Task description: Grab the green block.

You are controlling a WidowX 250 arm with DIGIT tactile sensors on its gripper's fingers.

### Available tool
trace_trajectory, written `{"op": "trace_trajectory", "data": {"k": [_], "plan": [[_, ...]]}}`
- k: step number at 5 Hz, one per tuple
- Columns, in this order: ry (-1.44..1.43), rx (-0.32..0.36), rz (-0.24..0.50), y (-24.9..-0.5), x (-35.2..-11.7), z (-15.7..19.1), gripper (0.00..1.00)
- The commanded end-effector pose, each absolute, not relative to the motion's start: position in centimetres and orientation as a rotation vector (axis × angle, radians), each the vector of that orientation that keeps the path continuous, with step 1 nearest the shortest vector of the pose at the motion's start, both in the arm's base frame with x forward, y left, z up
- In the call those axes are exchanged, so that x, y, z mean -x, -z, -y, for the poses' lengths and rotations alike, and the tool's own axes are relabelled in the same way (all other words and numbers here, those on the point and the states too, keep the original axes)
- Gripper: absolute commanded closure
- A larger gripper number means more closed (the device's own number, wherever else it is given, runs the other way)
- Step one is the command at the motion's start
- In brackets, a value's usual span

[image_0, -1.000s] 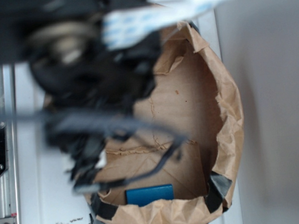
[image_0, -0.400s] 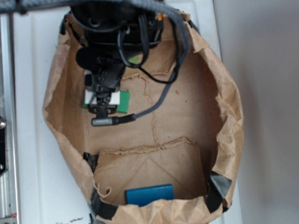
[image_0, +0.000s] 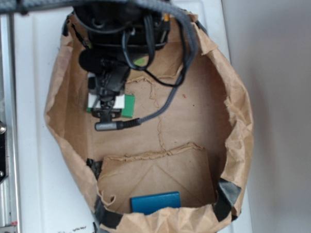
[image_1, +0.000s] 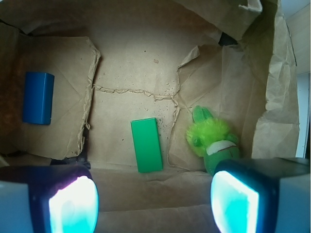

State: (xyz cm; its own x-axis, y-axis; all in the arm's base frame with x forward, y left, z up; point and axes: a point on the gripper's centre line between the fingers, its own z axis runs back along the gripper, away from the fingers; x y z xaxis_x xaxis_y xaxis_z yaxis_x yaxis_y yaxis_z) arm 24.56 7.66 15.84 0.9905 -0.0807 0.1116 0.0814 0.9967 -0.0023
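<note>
In the exterior view the arm (image_0: 120, 25) enters from the top edge and is cut off there; its body and cables cover the upper part of the paper bag (image_0: 238, 118). The gripper (image_0: 107, 105) hangs over the green block (image_0: 128, 105), hiding most of it; only a green strip at the right and a sliver at the left show. The plush toy (image_0: 140, 61) appears only as a small yellow-green patch between cables. The blue block (image_0: 155, 202) lies at the bag's near rim, its lower edge hidden by the folded paper.

The wrist view shows the gripper (image_1: 153, 204) with its jaws wide apart and nothing between them; the two glowing pads (image_1: 73, 206) are cut off by the bottom edge. The green block (image_1: 146, 144) lies flat on the bag floor, in the gap between the pads and beyond them, untouched. The plush toy (image_1: 213, 143) lies just to its right, its lower end hidden behind the right pad. The blue block (image_1: 38, 97) lies well apart at the left.

Against 1.0 s ago, the arm is no longer a blur filling the upper left; against 0.4 s ago, nothing has shifted.
</note>
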Motion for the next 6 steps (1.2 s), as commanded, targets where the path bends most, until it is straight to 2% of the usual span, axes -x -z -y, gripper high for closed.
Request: {"op": "trace_trajectory", "data": {"k": [1,2,3,6], "plan": [[0.081,-0.009,0.140,-12.3,-24.8,-7.3,0.00],[0.057,-0.014,0.125,-9.2,-25.4,-6.2,0.00],[0.045,-0.029,0.108,-7.7,-26.1,-5.4,0.00],[0.071,-0.021,0.122,-5.6,-25.4,-4.1,0.00]]}}
